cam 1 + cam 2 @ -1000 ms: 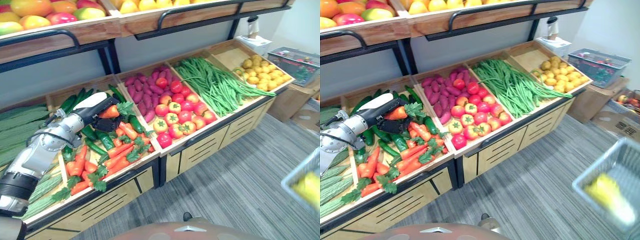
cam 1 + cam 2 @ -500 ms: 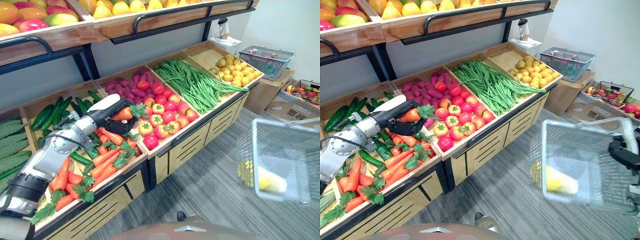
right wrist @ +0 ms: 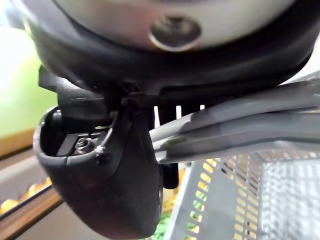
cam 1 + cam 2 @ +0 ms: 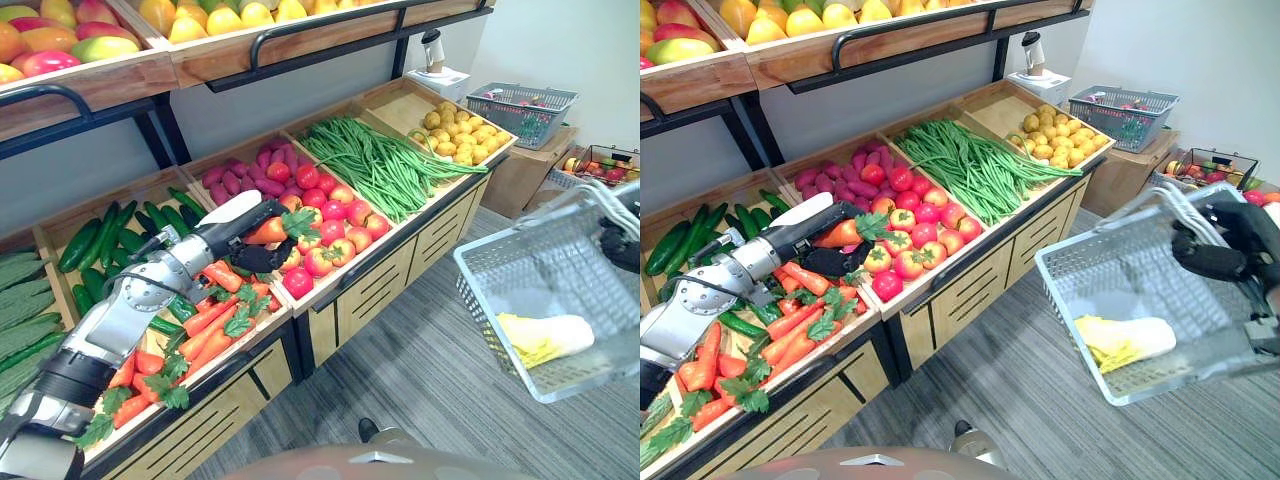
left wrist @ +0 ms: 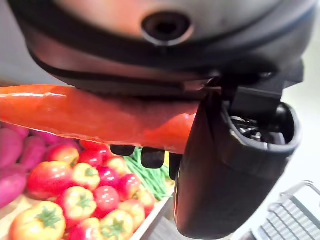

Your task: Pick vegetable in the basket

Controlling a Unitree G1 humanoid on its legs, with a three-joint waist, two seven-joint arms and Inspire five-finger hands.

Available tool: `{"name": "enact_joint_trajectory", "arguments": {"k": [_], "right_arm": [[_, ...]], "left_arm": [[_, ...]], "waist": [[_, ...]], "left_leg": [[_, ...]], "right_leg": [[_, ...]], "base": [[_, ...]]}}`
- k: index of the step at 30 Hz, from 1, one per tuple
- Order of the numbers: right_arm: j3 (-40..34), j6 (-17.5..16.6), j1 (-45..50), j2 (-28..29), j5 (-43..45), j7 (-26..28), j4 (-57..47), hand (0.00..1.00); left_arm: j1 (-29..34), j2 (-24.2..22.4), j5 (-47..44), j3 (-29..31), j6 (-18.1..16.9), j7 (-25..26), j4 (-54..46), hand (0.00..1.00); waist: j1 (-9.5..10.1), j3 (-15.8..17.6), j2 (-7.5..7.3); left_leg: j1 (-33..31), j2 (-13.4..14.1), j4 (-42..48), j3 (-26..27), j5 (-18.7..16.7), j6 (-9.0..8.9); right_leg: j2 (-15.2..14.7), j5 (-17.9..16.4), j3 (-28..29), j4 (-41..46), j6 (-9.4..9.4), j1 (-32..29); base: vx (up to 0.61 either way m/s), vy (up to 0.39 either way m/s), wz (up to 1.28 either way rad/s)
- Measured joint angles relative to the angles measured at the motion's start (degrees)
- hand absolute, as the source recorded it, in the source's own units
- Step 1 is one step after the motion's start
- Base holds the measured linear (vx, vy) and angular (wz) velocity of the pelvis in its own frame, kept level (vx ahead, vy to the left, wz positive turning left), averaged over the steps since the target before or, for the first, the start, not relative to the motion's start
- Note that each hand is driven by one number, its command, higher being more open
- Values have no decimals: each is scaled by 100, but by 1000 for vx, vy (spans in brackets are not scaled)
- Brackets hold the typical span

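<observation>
Over the left edge of the wooden tomato bin [image 4: 945, 272], the dark left hand [image 4: 825, 258] curls round a green-leafed orange carrot [image 4: 842, 234]. Well right of that bin, the dark right hand [image 4: 1212, 262] grips the handle of a grey plastic basket [image 4: 1105, 278]; a pale yellow leafy vegetable [image 4: 1127, 341] lies inside.

Left arm [image 4: 105, 325], entering from 8 o'clock: silver-grey rounded segments, a black band near its base, and a thin black cable [image 4: 120, 283] looped along it. Left hand [image 4: 252, 260]: dark, with a white cover [image 4: 222, 211]. Right hand [image 4: 1212, 262], at 3 o'clock: matte black.
</observation>
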Motion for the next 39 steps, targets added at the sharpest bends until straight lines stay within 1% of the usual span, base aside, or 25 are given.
{"name": "enact_joint_trajectory", "arguments": {"k": [2, 3, 4, 5, 6, 9, 10, 12, 15, 18, 20, 22, 24, 27, 29, 30, 34, 36, 39], "right_arm": [[411, -50, -283, -105, 9, 149, -205, 0], [614, -101, -435, -170, 13, 183, -286, 0], [707, -114, -520, -208, 22, 199, -349, 0], [805, -121, -622, -230, 44, 233, -398, 0], [1068, -205, -875, -330, 172, 309, -487, 0], [1607, -305, -1249, -460, 183, 412, -732, 0], [1721, -322, -1330, -460, 183, 417, -786, 0], [2197, -445, -1697, -461, 257, 439, -935, 0], [2583, -484, -2101, -462, 292, 484, -1091, 0], [2905, -625, -2642, -484, 298, 533, -1214, 0], [3151, -704, -3046, -664, 298, 534, -1278, 0], [3317, -726, -3340, -745, 294, 534, -1287, 0], [3418, -764, -3583, -774, 295, 533, -1325, 0], [3670, -828, -3866, -774, 290, 532, -1325, 0], [3932, -830, -3993, -761, 282, 532, -1326, 0], [4071, -830, -4057, -744, 276, 533, -1326, 0], [4833, -829, -4514, -448, 255, 533, -1323, 0], [5082, -828, -4657, -152, 255, 534, -1322, 0], [5220, -826, -4686, 32, 255, 534, -1322, 0]], "left_arm": [[-334, -1, -30, -382, -18, -6, -392, 0], [-523, -1, -55, -596, -52, -8, -576, 0], [-632, -2, -92, -705, -76, -13, -669, 0], [-714, -3, -159, -786, -125, -28, -741, 0], [-940, -22, -258, -978, -217, -57, -937, 0], [-1271, -158, -390, -1298, -393, -77, -1118, 0], [-1316, -208, -429, -1331, -400, -76, -1131, 0], [-1462, -461, -439, -1415, -402, 14, -1158, 0], [-1773, -661, -436, -1599, -430, 117, -1169, 0], [-2091, -864, -437, -1768, -559, 258, -1285, 0], [-2291, -1050, -438, -1872, -669, 276, -1365, 0], [-2418, -1134, -439, -1971, -680, 301, -1441, 0], [-2449, -1179, -442, -2003, -752, 305, -1555, 0], [-2470, -1220, -450, -2060, -788, 305, -1727, 0], [-2581, -1245, -459, -2202, -804, 304, -1770, 0], [-2636, -1271, -460, -2272, -806, 298, -1774, 0], [-2642, -1341, -662, -2539, -817, 235, -1815, 0], [-2642, -1347, -680, -2681, -817, 181, -1878, 0], [-2641, -1353, -694, -2703, -817, 157, -1884, 0]], "waist": [[-6, 27, -15], [-7, 56, 18], [-6, 97, 10], [-13, 145, 2], [-17, 232, 53], [-14, 261, 76], [-12, 261, 77], [-1, 277, 89], [8, 335, 107], [-11, 409, 168], [-14, 428, 199], [8, 440, 210], [46, 468, 252], [156, 484, 307], [273, 484, 311], [296, 484, 311], [359, 482, 316], [455, 483, 319], [481, 483, 319]], "left_leg": [[5, -1, 4, 12, -3, 1], [15, 1, 12, 30, -12, -1], [18, 2, 23, 41, -22, 2], [23, 4, 40, 54, -32, 1], [25, 31, 121, 112, -84, -2], [52, 67, 197, 231, -134, -21], [67, 74, 200, 269, -140, -23], [156, 90, 228, 438, -199, -49], [221, 123, 335, 606, -312, -61], [244, 134, 446, 754, -410, -59], [240, 137, 469, 782, -423, -61], [237, 147, 474, 784, -423, -61], [235, 147, 477, 784, -423, -61], [230, 149, 481, 778, -423, -61], [226, 151, 489, 775, -422, -60], [225, 150, 492, 775, -422, -60], [227, 148, 502, 833, -422, -61], [236, 151, 509, 915, -422, -61], [238, 154, 511, 915, -422, -61]], "right_leg": [[-1, 2, 7, -1, 1, 0], [2, 3, 22, 0, 4, 3], [3, 5, 34, 0, 6, 3], [6, 11, 48, -1, 14, 3], [19, 27, 94, -5, 26, 3], [66, 72, 212, -61, 33, 1], [76, 86, 243, -73, 31, 2], [128, 102, 398, -78, 38, 2], [175, 120, 564, -75, 65, 3], [197, 139, 712, -77, 96, -24], [205, 142, 740, -77, 100, -43], [215, 145, 740, -77, 96, -49], [214, 148, 738, -76, 96, -49], [213, 156, 727, -77, 90, -49], [213, 166, 726, -78, 88, -49], [212, 168, 728, -78, 89, -49], [230, 188, 801, -78, 93, -85], [257, 218, 876, -85, 95, -118], [261, 222, 876, -84, 95, -118]], "base": [[-9, -8, -2], [-14, -13, -5], [-16, -9, -6], [-22, -5, -13], [-27, -4, -15], [-9, -13, -20], [6, -16, -30], [-17, -21, -33], [-35, -20, -34], [-34, -26, -25], [-8, -41, -9], [-12, -58, -1], [-22, -67, 0], [-25, -61, 1], [-32, -70, 0], [-28, -59, -1], [-17, -56, -8], [-7, -60, -17], [-7, -48, -2]]}}
